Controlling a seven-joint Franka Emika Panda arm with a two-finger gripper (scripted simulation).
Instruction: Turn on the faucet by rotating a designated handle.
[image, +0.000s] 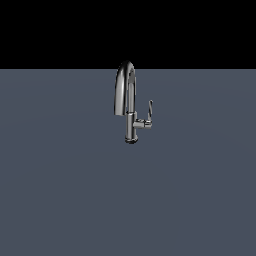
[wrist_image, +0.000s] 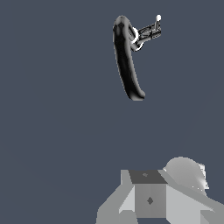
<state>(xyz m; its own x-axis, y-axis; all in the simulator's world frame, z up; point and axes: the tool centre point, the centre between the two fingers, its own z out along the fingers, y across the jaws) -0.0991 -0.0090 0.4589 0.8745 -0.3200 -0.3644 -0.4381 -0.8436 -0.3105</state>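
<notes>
Overhead, the wrist view looks down on the small shiny chrome gooseneck faucet (wrist_image: 127, 61), which sits well apart from the grey end effector (wrist_image: 151, 199) and out ahead of it, across bare slate-grey counter (wrist_image: 52, 131). Only the end effector's blocky body shows at the picture's edge; its fingertips are out of sight, so I cannot tell how far open it is, and nothing is seen in its hold. In the exterior view the faucet (image: 127, 102) stands upright, its short thin chrome lever handle (image: 149, 111) pointing upward from a stub on the exterior view's right.
</notes>
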